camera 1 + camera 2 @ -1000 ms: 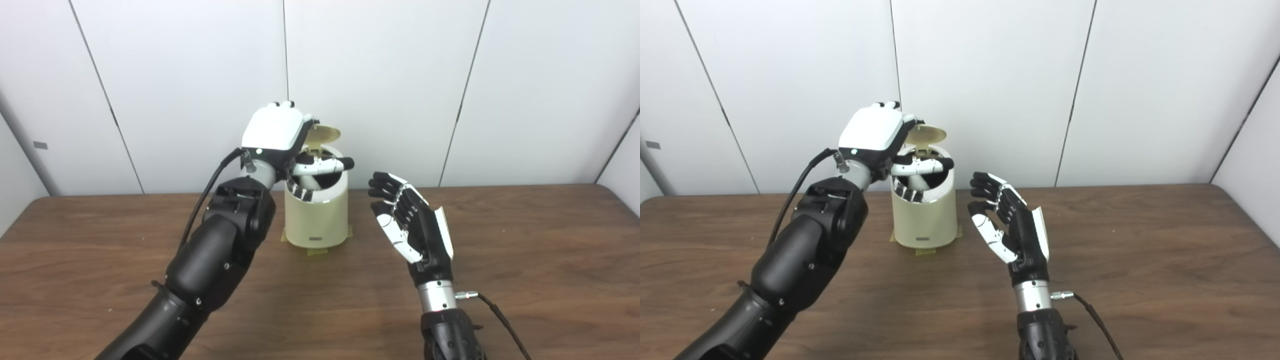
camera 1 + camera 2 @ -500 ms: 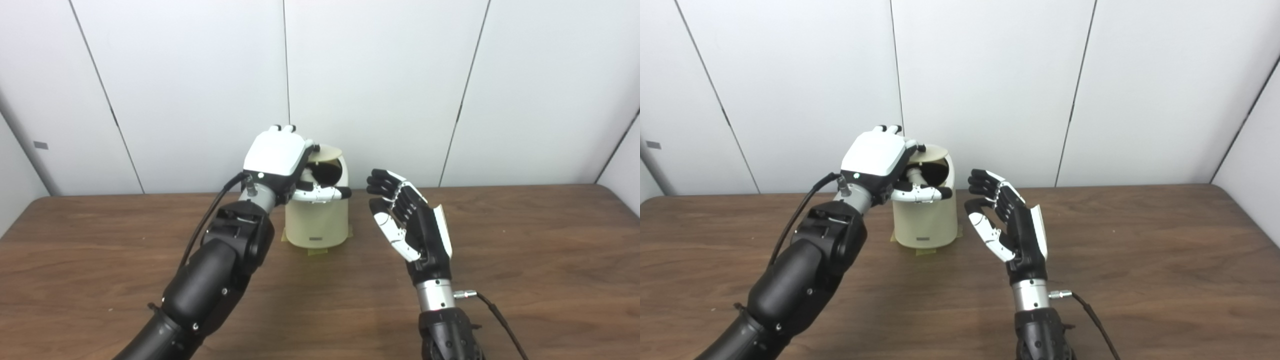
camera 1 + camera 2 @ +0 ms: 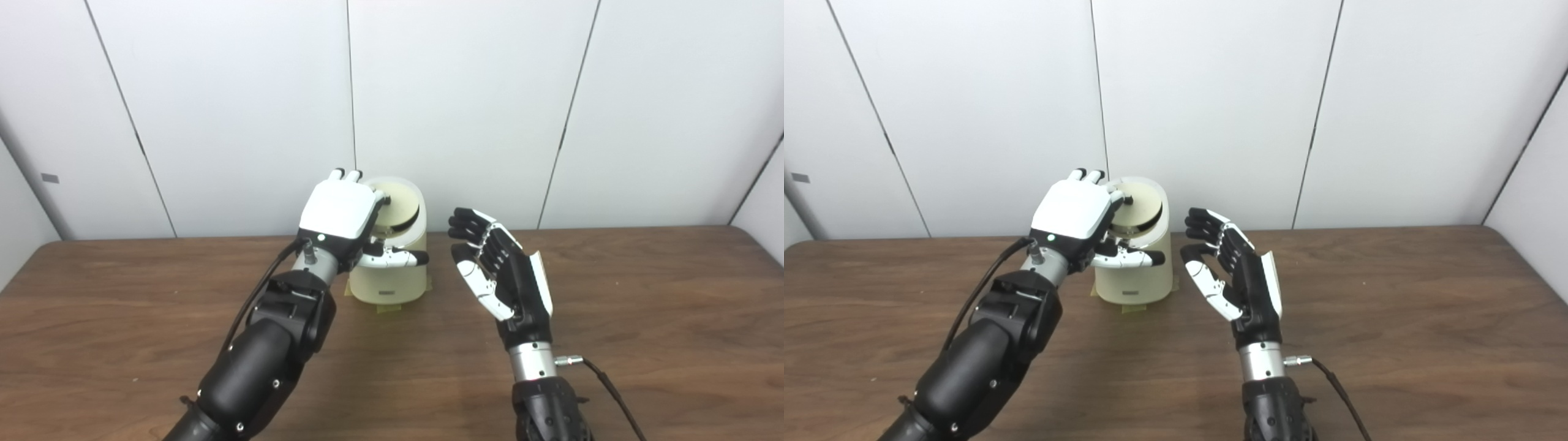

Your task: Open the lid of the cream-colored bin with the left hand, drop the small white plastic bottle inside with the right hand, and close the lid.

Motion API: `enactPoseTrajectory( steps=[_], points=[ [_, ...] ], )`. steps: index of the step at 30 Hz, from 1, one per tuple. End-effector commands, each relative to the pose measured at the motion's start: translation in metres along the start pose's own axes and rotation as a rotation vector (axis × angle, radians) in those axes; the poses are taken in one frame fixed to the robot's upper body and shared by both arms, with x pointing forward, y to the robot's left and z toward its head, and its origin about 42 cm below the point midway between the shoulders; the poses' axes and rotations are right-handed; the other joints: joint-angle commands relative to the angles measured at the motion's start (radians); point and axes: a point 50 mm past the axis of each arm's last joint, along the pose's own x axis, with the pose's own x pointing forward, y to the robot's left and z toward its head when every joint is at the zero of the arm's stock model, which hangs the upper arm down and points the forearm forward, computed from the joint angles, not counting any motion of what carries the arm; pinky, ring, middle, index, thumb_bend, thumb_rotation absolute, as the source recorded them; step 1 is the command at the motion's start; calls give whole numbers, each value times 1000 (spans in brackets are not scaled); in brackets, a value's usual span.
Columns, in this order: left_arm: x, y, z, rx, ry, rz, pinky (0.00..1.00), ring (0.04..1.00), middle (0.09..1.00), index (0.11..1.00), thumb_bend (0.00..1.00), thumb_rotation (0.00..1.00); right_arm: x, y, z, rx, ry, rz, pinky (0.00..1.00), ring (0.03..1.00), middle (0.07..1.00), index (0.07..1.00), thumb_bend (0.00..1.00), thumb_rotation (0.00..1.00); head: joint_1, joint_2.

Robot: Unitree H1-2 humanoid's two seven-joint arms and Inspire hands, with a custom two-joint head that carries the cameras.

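Cream-coloured, the bin point(image 3: 387, 278) stands on the wooden table point(image 3: 643, 306) between my two hands; my left hand point(image 3: 340, 214) rests over its lid point(image 3: 397, 205), fingers point(image 3: 1088, 175) curled across the far-left rim, thumb reaching across the bin's front, gripping nothing I can confirm; my right hand point(image 3: 1234, 275) waits just beside the bin, fingers spread, holding nothing; I cannot see the bottle; a second ago the lid stood upright, now it lies nearly flat with a dark slit showing.
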Motion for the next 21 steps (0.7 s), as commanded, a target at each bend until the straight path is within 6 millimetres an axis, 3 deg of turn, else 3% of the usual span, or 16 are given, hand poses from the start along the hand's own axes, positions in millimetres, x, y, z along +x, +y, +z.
enactPoseTrajectory(
  steps=[1,21],
  points=[
    [2,16,0,29,-12,65,1000,974,856,828,885,978,12,5,19,18,-85,-4,637,719,732,733,270,505,0,0],
    [-1,-9,-1,152,-1,-36,1000,949,862,821,856,933,12,6,21,24,-81,-10,638,718,733,735,259,487,-5,4]
  ],
)
